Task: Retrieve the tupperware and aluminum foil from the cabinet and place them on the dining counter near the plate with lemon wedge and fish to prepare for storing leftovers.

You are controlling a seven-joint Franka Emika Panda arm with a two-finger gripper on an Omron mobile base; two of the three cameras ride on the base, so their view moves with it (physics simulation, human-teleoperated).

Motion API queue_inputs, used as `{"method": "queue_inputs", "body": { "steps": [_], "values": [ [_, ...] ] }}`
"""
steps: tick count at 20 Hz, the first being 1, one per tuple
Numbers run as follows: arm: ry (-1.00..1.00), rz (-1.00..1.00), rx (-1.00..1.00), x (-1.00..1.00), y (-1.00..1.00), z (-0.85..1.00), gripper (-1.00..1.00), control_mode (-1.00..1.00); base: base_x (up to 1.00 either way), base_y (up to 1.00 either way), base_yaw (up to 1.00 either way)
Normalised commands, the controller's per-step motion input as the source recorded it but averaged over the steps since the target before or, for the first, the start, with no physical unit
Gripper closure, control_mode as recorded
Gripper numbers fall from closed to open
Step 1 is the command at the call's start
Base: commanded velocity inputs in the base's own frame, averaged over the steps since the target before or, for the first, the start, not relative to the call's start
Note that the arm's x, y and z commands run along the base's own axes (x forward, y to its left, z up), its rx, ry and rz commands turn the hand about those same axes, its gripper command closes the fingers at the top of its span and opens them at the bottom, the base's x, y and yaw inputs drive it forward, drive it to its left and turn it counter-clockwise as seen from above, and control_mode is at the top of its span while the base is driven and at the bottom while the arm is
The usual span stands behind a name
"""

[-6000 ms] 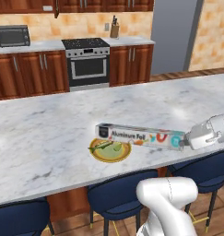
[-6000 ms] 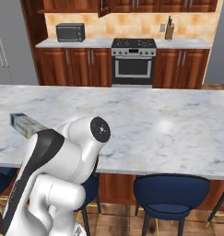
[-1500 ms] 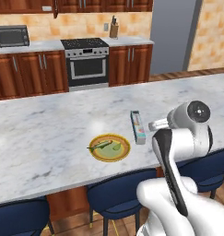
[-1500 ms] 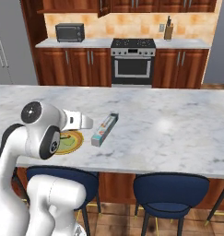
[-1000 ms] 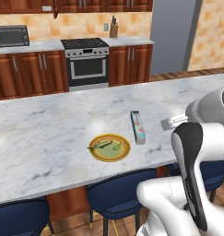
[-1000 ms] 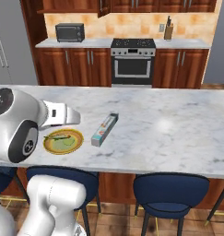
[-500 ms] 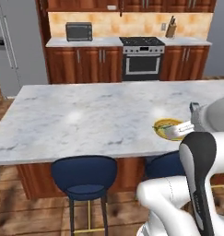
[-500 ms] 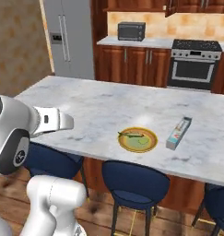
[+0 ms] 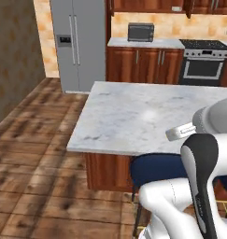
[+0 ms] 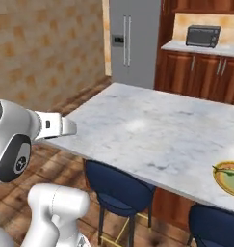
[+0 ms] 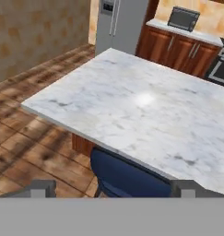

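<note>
Hand view: gripper [image 11: 113,189] with fingertips [image 11: 39,188] far apart at 6 o'clock, released, nothing between them. Looking over a blue stool [image 11: 127,177] and across the dining counter [image 11: 145,106], bare marble at centre. Fridge [image 11: 120,18] at 12 o'clock, toaster oven [image 11: 182,18] at 1 o'clock on the wall worktop.

Right base view: plate [image 10: 229,178] with yellow rim cut off at 3 o'clock on the counter edge; greenish food on it, lemon wedge too small to pick out. Gripper [image 10: 65,126] at 9 o'clock, just off the counter's near corner.

Left base view: gripper [image 9: 180,133] at 4 o'clock over the counter's near edge, stove [image 9: 206,63] at 2 o'clock.

Change versus earlier frames: whole scene shifted in both base views, so camera and base swung toward the fridge end, not the objects. Six seconds back, foil box gripped beside the plate. By one and a half seconds back, box lying free on the marble just right of the plate, fingers let go. Half a second back, plate and box still in right base view; now plate at the frame edge, foil box past it, presumably where left.

Meaning: foil likely delivered. Tupperware and cabinet unlocated here; fetching the container judged the remaining step, base apparently heading off for it.
</note>
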Motion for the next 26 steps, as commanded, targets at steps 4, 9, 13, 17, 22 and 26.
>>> {"method": "queue_inputs", "body": {
  "steps": [4,9,13,17,22,26],
  "values": [
    [0.00,0.00,0.00,0.00,0.00,0.00,-1.00,1.00,0.40,1.00,0.24],
    [0.00,0.00,0.00,0.00,0.00,0.00,-1.00,1.00,0.78,1.00,0.14],
    [0.00,0.00,0.00,0.00,0.00,0.00,-1.00,1.00,1.00,1.00,0.03],
    [0.00,0.00,0.00,0.00,0.00,0.00,-1.00,1.00,1.00,1.00,-0.07],
    [0.00,0.00,0.00,0.00,0.00,0.00,-1.00,1.00,1.00,1.00,-0.33],
    [0.00,0.00,0.00,0.00,0.00,0.00,-1.00,1.00,1.00,1.00,-0.45]
  ]
}}
